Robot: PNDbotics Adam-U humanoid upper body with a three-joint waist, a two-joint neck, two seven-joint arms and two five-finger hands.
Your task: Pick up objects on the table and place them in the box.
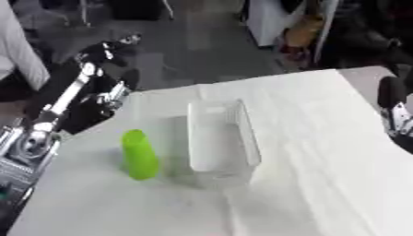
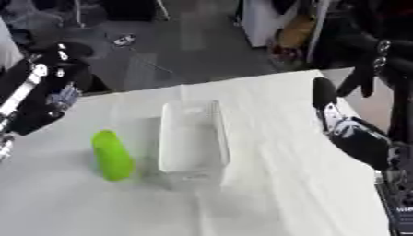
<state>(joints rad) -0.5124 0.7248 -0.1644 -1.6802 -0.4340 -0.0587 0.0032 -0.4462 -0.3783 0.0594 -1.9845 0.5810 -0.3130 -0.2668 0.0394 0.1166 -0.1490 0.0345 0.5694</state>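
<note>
green object: bright green rounded plastic cylinder (image 1: 138, 154), bottle-like, on the white-covered table (image 1: 322, 184). Upright, narrow end up. Nothing holds it.
box: white plastic rectangular box (image 1: 219, 140), open top, long axis running away from the camera. Looks empty inside, though the walls are blurred.
relation: green cylinder sits just beside the box's left wall, outside it. They don't touch; a narrow shadow strip lies between them.
table cover: white cloth or paper, creased, with a fold line running from under the box toward the near edge.
left hand: left hand (image 1: 114, 98) at the table's far-left corner, above the edge, well apart from the cylinder. Holds nothing. Too blurred to say if the fingers are straight or curled – cannot tell.
left arm: black with silver joints, comes in from the left edge, elbow raised.
right hand: right hand (image 2: 324, 96) over the table's right edge, dark fingers pointing up and straight, released, holding nothing. Well apart from the box.
background: dark floor, clutter past the far edge.
</note>
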